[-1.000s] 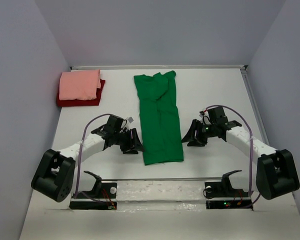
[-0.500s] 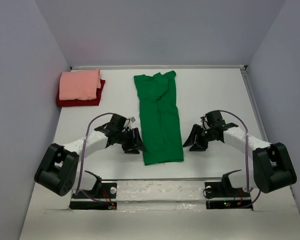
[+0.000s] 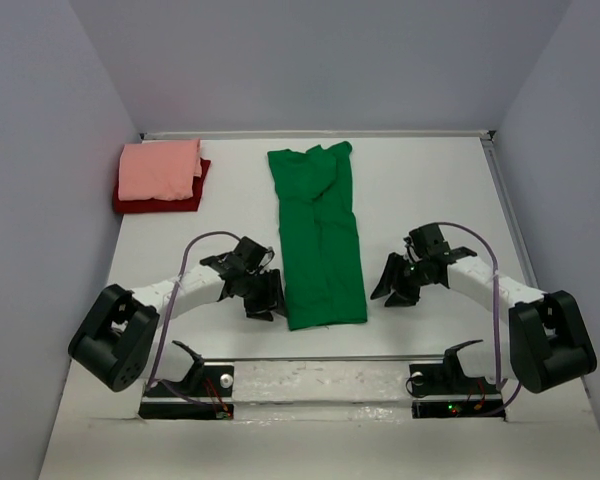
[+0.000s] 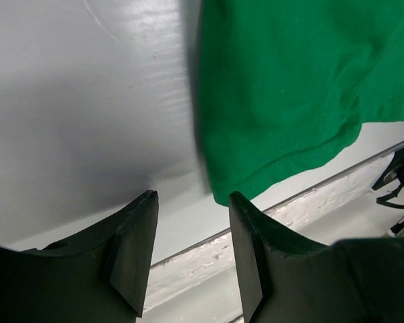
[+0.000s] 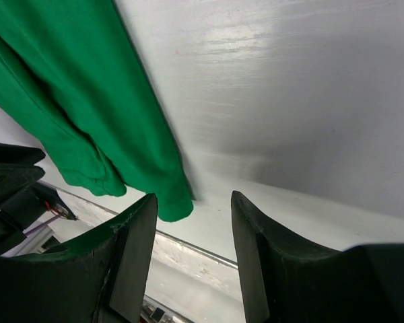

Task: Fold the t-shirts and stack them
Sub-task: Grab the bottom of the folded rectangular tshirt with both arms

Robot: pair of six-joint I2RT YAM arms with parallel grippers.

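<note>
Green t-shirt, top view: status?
Left gripper open, empty, beside near left corner. Right gripper open, empty, beside near right corner. Green t-shirt flat, folded to a long strip, unheld. Nothing in the way.

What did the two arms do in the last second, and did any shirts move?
Both arms drew back a little toward the near edge. The left arm and right arm now have their jaws, open and empty, beside the near corners of the green t-shirt. Nothing was gripped or released. The shirts stayed put, the salmon-pink t-shirt on the dark red t-shirt.
</note>
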